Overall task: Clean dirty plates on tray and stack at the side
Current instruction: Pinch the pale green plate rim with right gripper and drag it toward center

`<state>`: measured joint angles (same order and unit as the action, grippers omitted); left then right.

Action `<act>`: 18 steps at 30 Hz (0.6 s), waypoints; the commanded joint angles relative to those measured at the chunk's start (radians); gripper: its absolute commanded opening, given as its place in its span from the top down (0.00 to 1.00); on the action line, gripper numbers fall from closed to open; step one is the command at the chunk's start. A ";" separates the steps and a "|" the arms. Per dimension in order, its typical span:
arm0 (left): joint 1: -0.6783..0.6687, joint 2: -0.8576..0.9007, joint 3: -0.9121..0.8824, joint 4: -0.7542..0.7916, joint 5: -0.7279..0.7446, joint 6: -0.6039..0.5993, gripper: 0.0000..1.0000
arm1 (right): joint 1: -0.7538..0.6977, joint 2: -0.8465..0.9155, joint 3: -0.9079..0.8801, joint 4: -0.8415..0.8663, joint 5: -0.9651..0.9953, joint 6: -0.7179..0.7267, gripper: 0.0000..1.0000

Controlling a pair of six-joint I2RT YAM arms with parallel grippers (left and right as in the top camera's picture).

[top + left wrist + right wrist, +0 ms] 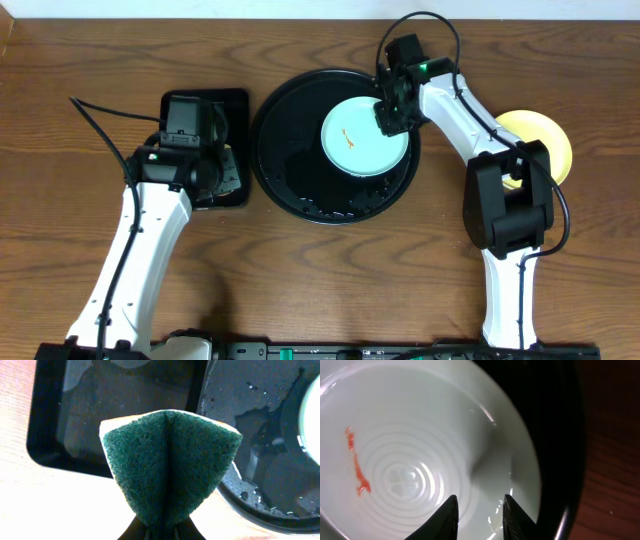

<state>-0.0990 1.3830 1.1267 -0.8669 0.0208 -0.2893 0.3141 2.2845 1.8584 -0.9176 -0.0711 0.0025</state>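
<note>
Wooden table (320, 290): left fingers (162, 532) clench sponge (170, 465) beside tray (285, 150); right fingers (480, 515) parted over plate (420, 435).

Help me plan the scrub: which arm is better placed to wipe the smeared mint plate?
Left, probably: the left jaws are shut on the green sponge beside the round tray; the right jaws hang open and empty over the mint plate.

Mint-blue plate (362, 137) with orange smear (346, 137), yellow plate (555, 140), glossy black tray (290, 150), green sponge (170, 465)
</note>
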 commanded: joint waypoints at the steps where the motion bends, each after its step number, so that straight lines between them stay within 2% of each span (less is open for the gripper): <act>1: 0.004 0.003 -0.019 0.016 -0.005 -0.008 0.92 | -0.011 -0.003 0.032 -0.014 -0.006 -0.069 0.72; 5: 0.004 0.003 -0.022 0.028 -0.005 -0.008 0.92 | -0.031 -0.006 0.042 -0.016 0.048 -0.068 0.71; 18: 0.004 0.003 -0.022 0.038 -0.005 -0.008 0.92 | -0.077 -0.006 0.026 -0.028 -0.014 -0.068 0.68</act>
<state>-0.0990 1.3842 1.1072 -0.8295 0.0204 -0.2890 0.2337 2.2845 1.8778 -0.9474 -0.0490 -0.0494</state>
